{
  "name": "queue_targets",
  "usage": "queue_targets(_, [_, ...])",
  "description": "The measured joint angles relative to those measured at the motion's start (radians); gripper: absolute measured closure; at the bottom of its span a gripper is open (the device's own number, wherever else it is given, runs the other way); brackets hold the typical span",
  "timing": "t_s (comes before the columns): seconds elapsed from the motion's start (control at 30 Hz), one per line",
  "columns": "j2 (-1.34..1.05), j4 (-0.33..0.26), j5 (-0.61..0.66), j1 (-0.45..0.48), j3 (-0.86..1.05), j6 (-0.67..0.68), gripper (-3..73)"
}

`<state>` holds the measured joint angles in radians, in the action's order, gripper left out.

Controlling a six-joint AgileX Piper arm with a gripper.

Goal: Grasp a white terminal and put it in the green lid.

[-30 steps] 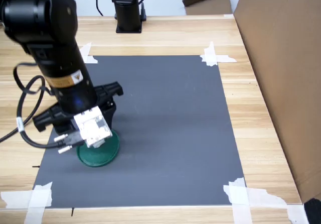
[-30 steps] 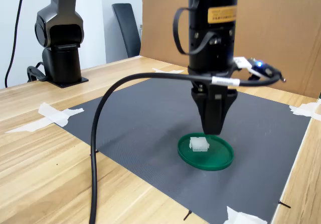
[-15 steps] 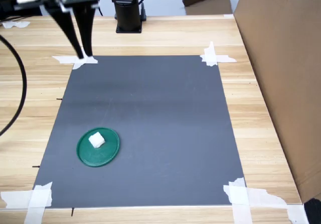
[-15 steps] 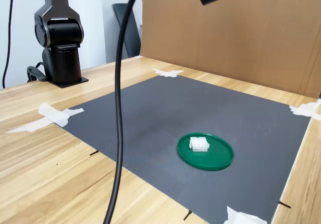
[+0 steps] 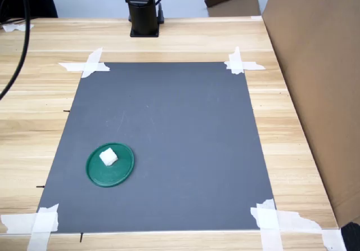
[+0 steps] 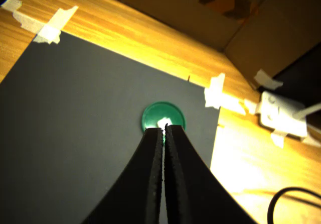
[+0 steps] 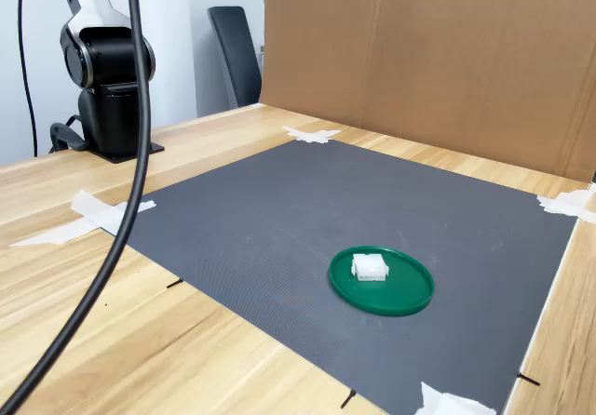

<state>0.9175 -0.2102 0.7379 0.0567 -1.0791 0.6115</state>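
Already in the first exterior view the terminal (image 5: pixel 108 157) lies inside the lid (image 5: pixel 110 165), on the mat (image 5: pixel 169 127). From the wrist view, the gripper (image 6: pixel 164 129) is high above them, its fingers together and empty. Second exterior view shows the same placement, so nothing seems left.

Matt grey mat (image 5: pixel 169 133) on grained wood table (image 5: pixel 292 149); glossy green plastic lid (image 7: pixel 410 296); brown cardboard (image 7: pixel 447 52)
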Motion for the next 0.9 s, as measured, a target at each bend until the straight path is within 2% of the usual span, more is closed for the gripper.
queue_targets(0.17, [-0.163,-0.01,-0.066,0.0,0.308,-0.029,71.9])
queue_targets(0.27, [-0.198,-0.02,-0.082,0.0,0.393,-0.032,71.9])
queue_targets(0.33, [-0.231,-0.037,-0.117,0.0,0.459,-0.038,71.9])
queue_targets(0.43, [-0.317,-0.126,-0.259,0.0,0.603,-0.105,71.9])
queue_targets(0.57, [-0.379,-0.14,-0.239,0.0,0.675,-0.126,71.9])
queue_targets(0.8, [-0.571,-0.14,-0.177,0.0,0.75,-0.121,71.9])
queue_targets(0.83, [-0.631,-0.126,-0.16,0.0,0.773,-0.118,71.9])
queue_targets(0.9, [-0.742,-0.039,-0.118,0.0,0.833,-0.114,71.9])
